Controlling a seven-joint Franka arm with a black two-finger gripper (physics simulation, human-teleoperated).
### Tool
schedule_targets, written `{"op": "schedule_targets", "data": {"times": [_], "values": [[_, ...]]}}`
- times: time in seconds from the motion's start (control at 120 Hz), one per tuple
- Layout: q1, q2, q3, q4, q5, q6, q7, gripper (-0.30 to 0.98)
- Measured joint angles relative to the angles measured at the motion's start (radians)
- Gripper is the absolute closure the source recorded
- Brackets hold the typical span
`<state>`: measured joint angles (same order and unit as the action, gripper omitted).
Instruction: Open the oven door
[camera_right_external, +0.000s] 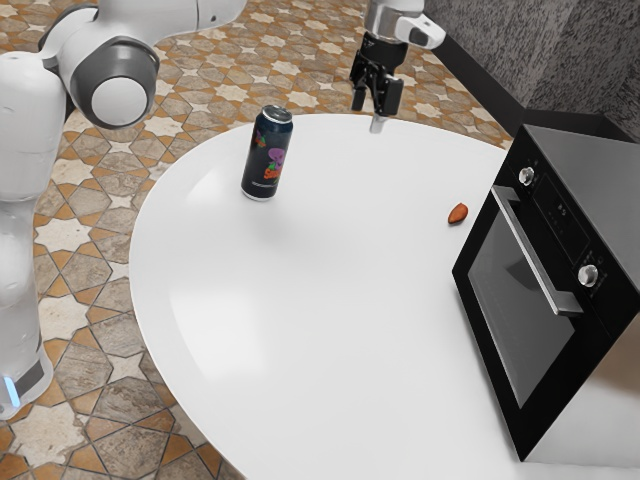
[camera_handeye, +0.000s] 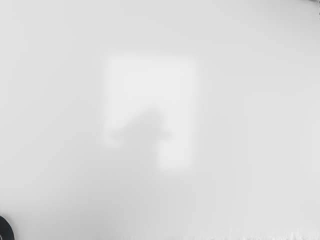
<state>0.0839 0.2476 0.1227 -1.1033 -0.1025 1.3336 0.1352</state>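
- The oven (camera_right_external: 602, 412) is the nearest, at the lower right of the exterior view; its door (camera_right_external: 500, 310) looks fully closed, so I judge that nothing of the opening is done.
- The handle (camera_right_external: 535, 254) crosses the upper part of the door, and nothing touches it.
- On the tabletop (camera_right_external: 300, 330), a nut (camera_right_external: 458, 214) lies right of centre, near the oven; a can (camera_right_external: 267, 155) stands upright in the upper left.
- Farthest, at the upper middle, the jaws are closed, their tips together, and hold nothing.
- What is left, in my judgement: to reach the handle, take it, and pull the door.
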Motion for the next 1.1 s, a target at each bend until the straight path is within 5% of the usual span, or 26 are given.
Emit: {"op": "schedule_targets", "data": {"times": [0.417, 0.483, 0.542, 0.642, 0.683, 0.742, 0.883, 0.95, 1.033, 1.1], "values": [[0.035, -0.043, -0.034, 0.093, -0.020, -0.021, 0.030, 0.00], [0.183, -0.061, -0.283, 0.165, 0.008, -0.025, 0.040, 0.00], [0.377, -0.062, -0.714, 0.214, 0.136, -0.026, 0.047, 0.00], [0.706, 0.022, -1.516, 0.209, 0.458, -0.030, 0.046, 0.00], [0.758, 0.039, -1.685, 0.197, 0.571, -0.029, 0.042, 0.00], [0.702, 0.048, -1.775, 0.191, 0.697, -0.025, 0.043, 0.00], [0.242, 0.015, -1.598, 0.156, 0.939, -0.022, 0.108, 0.00], [-0.047, -0.043, -1.279, 0.139, 0.943, -0.018, 0.144, 0.00], [-0.593, -0.336, -0.600, -0.163, 0.809, 0.105, 0.191, 0.00], [-0.887, -0.538, -0.323, -0.444, 0.761, 0.248, 0.225, 0.00]]}}
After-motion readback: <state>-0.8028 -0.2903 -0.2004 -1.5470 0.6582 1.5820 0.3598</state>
